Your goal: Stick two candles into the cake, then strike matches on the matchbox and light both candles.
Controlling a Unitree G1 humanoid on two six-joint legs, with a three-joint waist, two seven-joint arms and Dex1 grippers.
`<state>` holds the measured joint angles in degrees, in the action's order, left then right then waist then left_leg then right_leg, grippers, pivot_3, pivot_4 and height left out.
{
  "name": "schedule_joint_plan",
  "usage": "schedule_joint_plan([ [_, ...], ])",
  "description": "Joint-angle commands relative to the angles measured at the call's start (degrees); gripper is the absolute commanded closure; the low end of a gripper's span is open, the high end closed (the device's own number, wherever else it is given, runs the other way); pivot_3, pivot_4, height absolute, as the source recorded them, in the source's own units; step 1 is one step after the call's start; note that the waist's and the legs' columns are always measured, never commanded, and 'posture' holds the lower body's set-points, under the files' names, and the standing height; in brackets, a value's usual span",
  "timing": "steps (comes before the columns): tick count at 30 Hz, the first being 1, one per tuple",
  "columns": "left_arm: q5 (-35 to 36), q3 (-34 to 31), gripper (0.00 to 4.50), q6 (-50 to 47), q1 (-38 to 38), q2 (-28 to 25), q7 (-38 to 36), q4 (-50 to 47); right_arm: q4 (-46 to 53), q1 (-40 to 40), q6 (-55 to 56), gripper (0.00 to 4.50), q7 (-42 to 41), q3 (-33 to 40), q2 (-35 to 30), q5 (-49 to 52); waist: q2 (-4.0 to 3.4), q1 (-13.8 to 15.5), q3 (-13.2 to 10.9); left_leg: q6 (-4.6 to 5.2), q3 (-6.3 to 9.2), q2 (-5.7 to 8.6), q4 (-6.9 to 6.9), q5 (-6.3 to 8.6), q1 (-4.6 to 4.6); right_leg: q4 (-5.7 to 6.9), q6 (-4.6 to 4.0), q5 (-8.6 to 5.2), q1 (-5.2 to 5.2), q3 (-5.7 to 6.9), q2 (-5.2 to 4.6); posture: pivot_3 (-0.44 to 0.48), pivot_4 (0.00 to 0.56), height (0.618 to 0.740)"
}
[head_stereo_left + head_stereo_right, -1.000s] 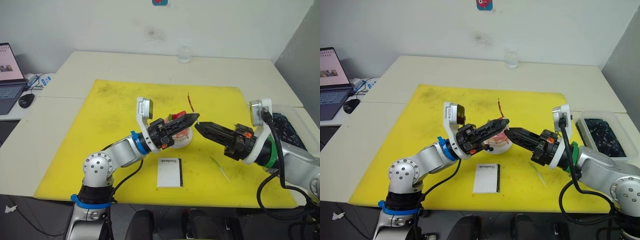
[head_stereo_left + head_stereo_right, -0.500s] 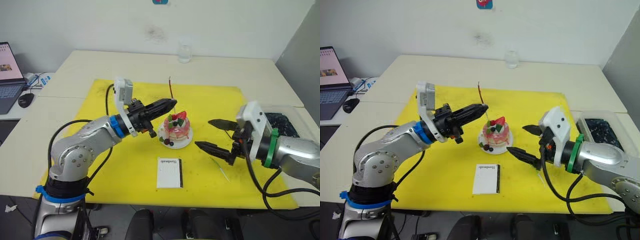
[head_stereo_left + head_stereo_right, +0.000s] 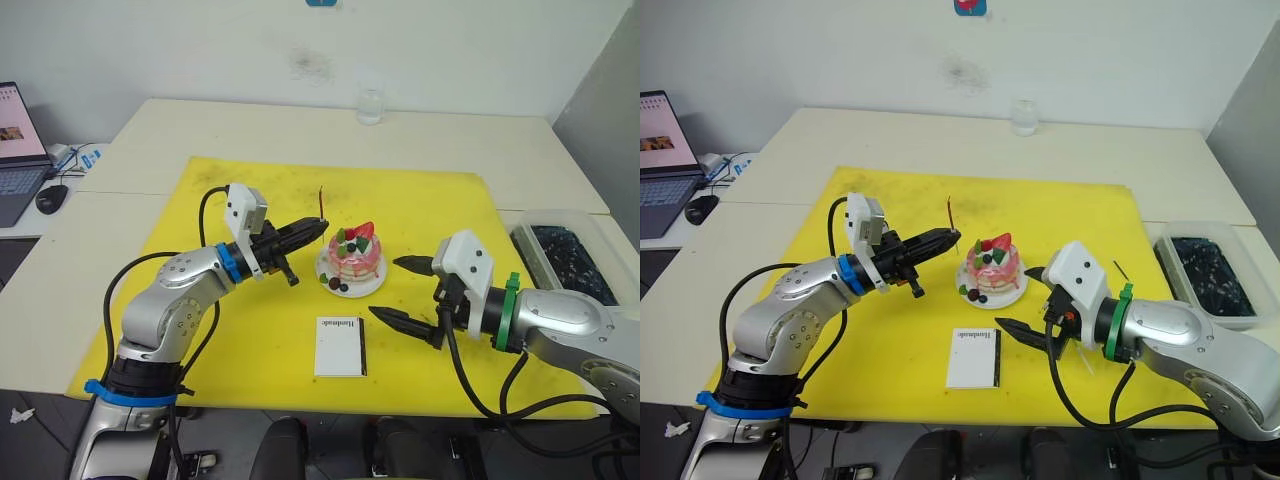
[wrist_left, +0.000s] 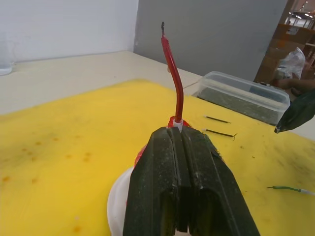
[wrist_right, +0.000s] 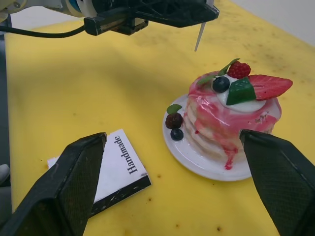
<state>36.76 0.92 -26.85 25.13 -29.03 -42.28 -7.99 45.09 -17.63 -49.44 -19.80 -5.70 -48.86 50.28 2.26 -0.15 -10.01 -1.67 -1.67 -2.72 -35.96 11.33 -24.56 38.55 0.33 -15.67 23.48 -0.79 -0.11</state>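
Note:
The pink-and-white cake (image 3: pixel 356 255) with a strawberry on top stands on its white plate (image 5: pixel 197 158) in the middle of the yellow mat. Just left of it hovers my left gripper (image 3: pixel 312 231), shut on the red candle (image 3: pixel 321 203). That candle stands upright and its pale end (image 5: pixel 199 37) pokes out below the fingers. To the cake's front right, my right gripper (image 3: pixel 401 292) is wide open with nothing in it. The white matchbox (image 3: pixel 340 345) lies flat in front of the cake. The green candle (image 4: pixel 288 188) and two dark matches (image 4: pixel 220 132) lie on the mat.
A clear bin (image 3: pixel 573 252) with dark contents stands off the mat's right edge. A glass (image 3: pixel 370 106) stands at the back of the table. A laptop (image 3: pixel 18 150) and a mouse (image 3: pixel 52 200) lie at the far left. The yellow mat (image 3: pixel 230 310) has free room on its left.
Both grippers met over the cake a second ago. The left one has drawn back left with the red candle. The right one has opened wide and dropped toward the mat's front.

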Motion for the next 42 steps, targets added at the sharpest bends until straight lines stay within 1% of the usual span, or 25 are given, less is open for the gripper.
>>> schedule_joint_plan([
  [1,-2.4,0.3,4.50,2.7,0.6,1.2,-1.6,0.9,2.3,-1.0,-0.5,0.01,-0.1,0.3,1.0,-1.2,0.00,0.0,0.0,0.00,0.00,0.00,0.00,0.00,0.00,0.00,0.00,0.00,0.00,0.00,0.01,0.000,0.150,0.740],
  [4,-3.6,0.3,4.50,3.4,0.4,2.4,-2.0,1.6,2.7,-1.3,-1.2,0.01,-0.1,0.3,1.8,-1.7,0.00,0.0,0.0,0.00,0.00,0.00,-0.01,0.00,0.00,0.02,0.00,0.00,0.00,0.00,0.05,0.000,0.150,0.740],
  [11,-3.9,-0.2,4.50,2.3,1.2,4.7,-2.0,2.3,3.4,-1.6,-3.1,0.01,-0.3,0.5,3.2,-2.4,0.00,0.0,0.0,0.00,0.00,0.01,-0.02,0.00,0.00,0.05,0.01,0.01,0.00,0.01,0.07,0.000,0.150,0.740],
  [19,-6.9,0.3,4.50,4.9,2.3,7.2,-2.3,5.4,3.9,-1.6,-4.2,0.01,-0.5,0.5,3.6,-2.9,0.00,0.0,0.0,0.00,0.00,0.02,-0.07,0.00,0.01,0.11,0.02,0.01,0.00,0.00,0.14,0.000,0.150,0.740],
  [24,-8.7,0.3,4.50,6.9,2.2,7.7,-3.1,6.9,4.3,-1.5,-5.0,0.01,-0.3,0.7,4.0,-2.9,0.00,0.0,0.0,0.01,0.00,0.02,-0.09,0.00,0.01,0.15,0.03,0.02,0.00,0.00,0.15,0.000,0.150,0.740],
  [29,-10.6,0.9,4.50,9.4,1.0,7.9,-4.1,7.9,4.7,-1.4,-5.6,0.01,-0.1,1.0,4.2,-2.7,0.00,0.0,0.0,0.01,-0.01,0.02,-0.09,-0.01,0.01,0.17,0.03,0.02,0.00,0.01,0.16,0.000,0.150,0.740],
  [35,-12.0,1.5,4.50,11.1,-1.1,9.2,-3.9,7.5,4.7,-1.3,-6.1,0.01,-0.3,1.3,4.2,-2.8,0.00,0.0,0.0,0.01,0.00,0.01,-0.10,-0.01,0.02,0.19,0.03,0.02,0.00,0.00,0.15,0.000,0.150,0.740],
  [42,-15.3,2.9,4.50,14.5,-2.7,10.7,-3.2,9.7,4.7,-1.0,-6.2,0.01,-0.4,1.7,3.9,-2.8,0.00,0.0,0.0,0.01,-0.01,0.02,-0.13,-0.01,0.04,0.25,0.02,0.02,-0.01,0.00,0.15,0.000,0.150,0.740],
])
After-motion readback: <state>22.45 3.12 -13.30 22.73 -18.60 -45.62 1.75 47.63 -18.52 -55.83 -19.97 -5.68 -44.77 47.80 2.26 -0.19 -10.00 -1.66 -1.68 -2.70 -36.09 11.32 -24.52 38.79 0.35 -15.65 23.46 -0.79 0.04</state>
